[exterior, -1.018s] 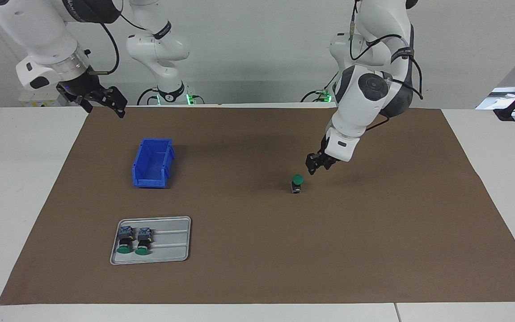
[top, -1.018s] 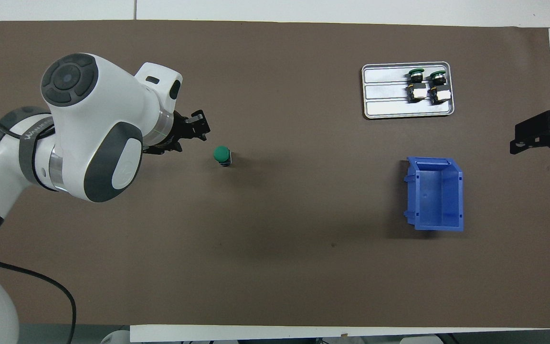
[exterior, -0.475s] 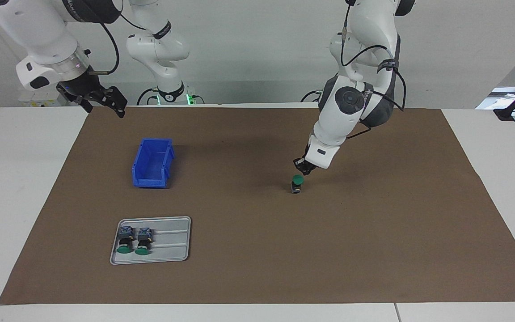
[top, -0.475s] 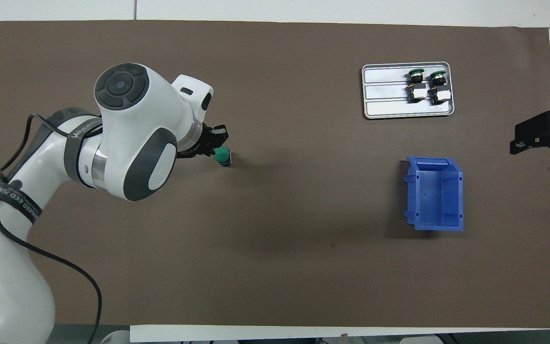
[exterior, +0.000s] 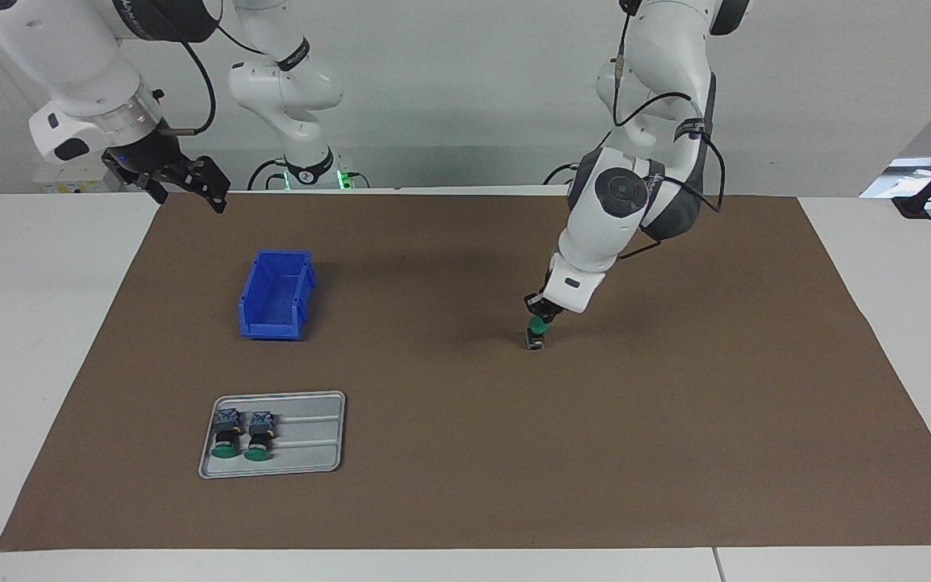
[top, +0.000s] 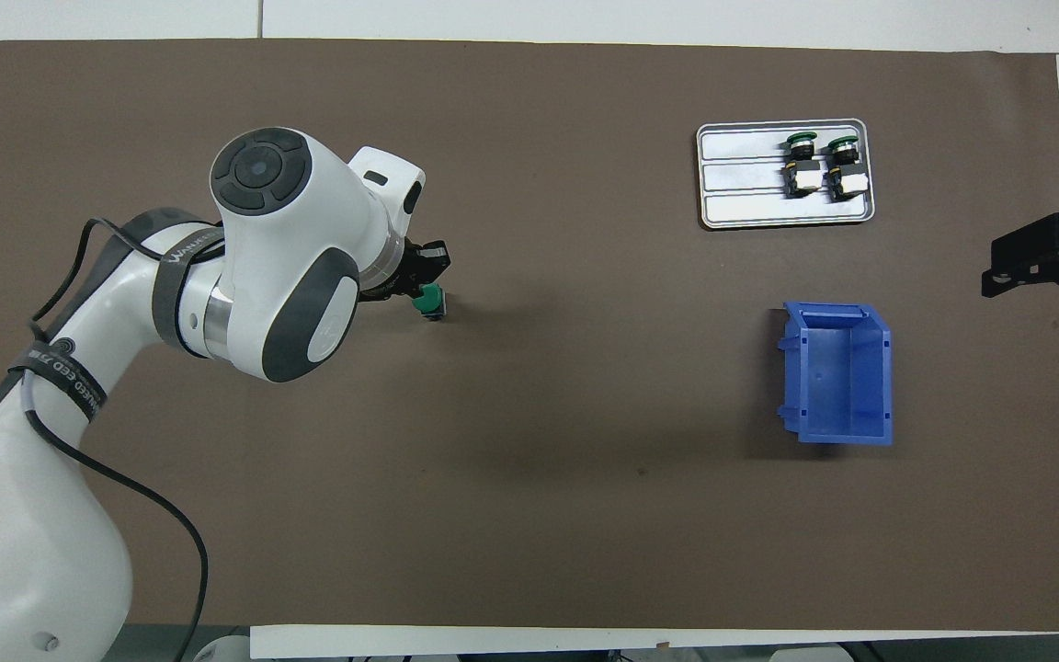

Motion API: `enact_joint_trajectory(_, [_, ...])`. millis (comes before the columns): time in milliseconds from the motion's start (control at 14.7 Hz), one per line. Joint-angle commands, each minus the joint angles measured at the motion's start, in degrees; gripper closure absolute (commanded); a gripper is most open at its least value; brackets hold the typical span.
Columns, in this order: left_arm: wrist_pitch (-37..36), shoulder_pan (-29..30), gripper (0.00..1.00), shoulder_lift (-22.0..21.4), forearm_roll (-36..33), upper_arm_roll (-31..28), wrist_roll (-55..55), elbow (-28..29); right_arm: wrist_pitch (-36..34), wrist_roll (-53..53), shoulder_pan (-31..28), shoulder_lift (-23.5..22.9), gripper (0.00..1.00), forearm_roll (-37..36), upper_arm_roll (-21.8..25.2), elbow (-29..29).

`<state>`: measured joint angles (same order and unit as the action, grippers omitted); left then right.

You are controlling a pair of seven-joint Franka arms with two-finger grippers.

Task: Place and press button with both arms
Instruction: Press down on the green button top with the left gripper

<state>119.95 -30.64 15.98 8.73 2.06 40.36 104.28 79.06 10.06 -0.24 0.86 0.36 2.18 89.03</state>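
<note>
Green-capped button (exterior: 537, 332) stood upright on the brown mat toward the left arm's end of the table, its cap touched from above by the left end effector (exterior: 539, 316) (fingers pressed together), right end effector (exterior: 183, 179) held spread, waiting over the mat's edge at the right arm's end.

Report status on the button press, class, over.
Left end effector shut, down on the upright button. Right end effector open, waiting above the mat's edge. Nothing in the way.
</note>
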Motion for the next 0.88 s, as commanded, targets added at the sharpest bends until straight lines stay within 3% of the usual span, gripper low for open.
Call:
enact_joint_trajectory(0, [1.69,-1.44,1.0,0.63,-1.26,-0.56,0.68,0.13,0.92,-1.27,-0.29,1.34,0.01,0.08,-0.16,1.76])
enact_joint_trajectory(814, [3.97,-1.35,1.0,0.55,-1.26,-0.47,0.07,3.29,0.92,-1.27,-0.29,1.43,0.01,0.08,-0.16,1.76])
